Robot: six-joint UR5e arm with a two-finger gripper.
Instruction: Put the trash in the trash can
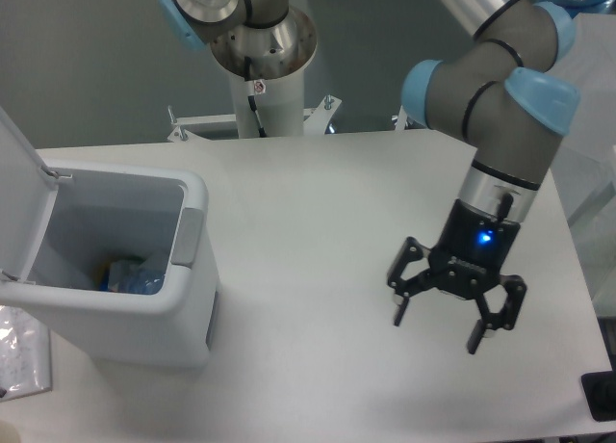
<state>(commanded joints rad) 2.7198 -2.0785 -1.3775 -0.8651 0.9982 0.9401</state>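
Trash with blue parts [135, 274] lies at the bottom of the white trash can [188, 299], which stands at the left side of the white table [318, 221] with its lid [14, 197] opened upward. We see the gripper [436, 330] well apart from it, over the right part of the table, pointing down. Its two fingers [478, 329] are spread wide and nothing is between them. A blue light shines on its black body. We cannot tell which piece of trash shows inside.

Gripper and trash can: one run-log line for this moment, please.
gripper: open, empty, above table | trash can: lid up, blue-and-clear trash inside
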